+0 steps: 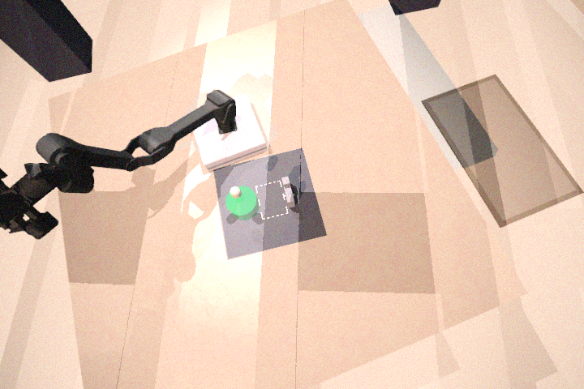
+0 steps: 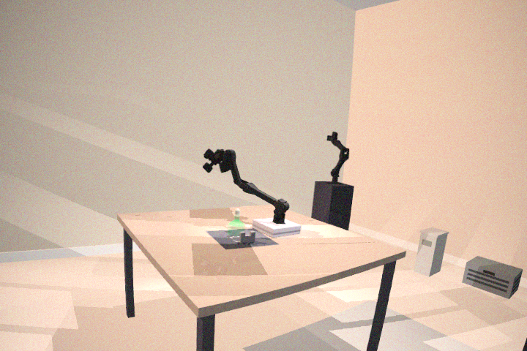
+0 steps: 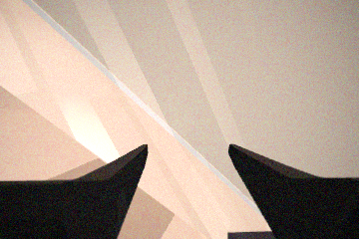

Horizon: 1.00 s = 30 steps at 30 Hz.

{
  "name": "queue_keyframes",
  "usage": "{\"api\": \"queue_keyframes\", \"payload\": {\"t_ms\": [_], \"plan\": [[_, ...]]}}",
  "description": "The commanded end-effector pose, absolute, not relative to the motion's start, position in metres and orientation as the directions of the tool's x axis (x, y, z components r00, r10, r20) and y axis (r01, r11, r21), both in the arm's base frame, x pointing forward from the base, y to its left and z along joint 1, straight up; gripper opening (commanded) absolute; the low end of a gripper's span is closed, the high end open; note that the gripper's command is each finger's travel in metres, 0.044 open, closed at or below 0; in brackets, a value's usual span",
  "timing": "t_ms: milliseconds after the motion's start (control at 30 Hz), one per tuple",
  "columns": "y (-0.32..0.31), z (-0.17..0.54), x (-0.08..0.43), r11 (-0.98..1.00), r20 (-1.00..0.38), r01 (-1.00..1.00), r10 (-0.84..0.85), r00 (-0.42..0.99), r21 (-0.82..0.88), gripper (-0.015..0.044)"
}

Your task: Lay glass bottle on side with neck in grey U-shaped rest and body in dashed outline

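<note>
Gripper high up at the arm's far end, fingers wide apart, nothing between them. In the wrist view its two dark fingertips point at floor and wall, with a corner of the desk low on one side.

Glass bottle: green, pale top, standing upright on the dark mat. It is well apart from the gripper and lower than it, untouched. Not visible in the wrist view.

Dashed outline: on the same mat, just beside the bottle, on the side away from the gripper. Bottle's body stands outside most of it; whether its edge overlaps, cannot tell.

Grey rest: beyond the outline, farther from the gripper than the bottle is. Its U opens upward, no neck in it.

Arm rises from a pale block beside the mat.
</note>
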State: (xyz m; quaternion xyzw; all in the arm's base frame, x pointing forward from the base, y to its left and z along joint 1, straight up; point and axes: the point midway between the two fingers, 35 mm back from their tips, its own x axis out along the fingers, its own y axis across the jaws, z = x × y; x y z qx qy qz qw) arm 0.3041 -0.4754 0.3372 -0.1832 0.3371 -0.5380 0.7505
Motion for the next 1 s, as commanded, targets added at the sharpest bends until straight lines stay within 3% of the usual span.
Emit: {"api": "queue_keyframes", "payload": {"t_ms": [0,333,967], "plan": [[-0.476,0.339,0.302,0.349,-0.303,0.687,-0.933,0.193,-0.638,0.0426],[-0.482,0.384,0.27,0.263,-0.184,0.721,-0.965,0.188,-0.641,0.044],[-0.455,0.525,0.162,-0.084,0.239,0.789,-0.967,0.082,-0.608,0.044]]}}
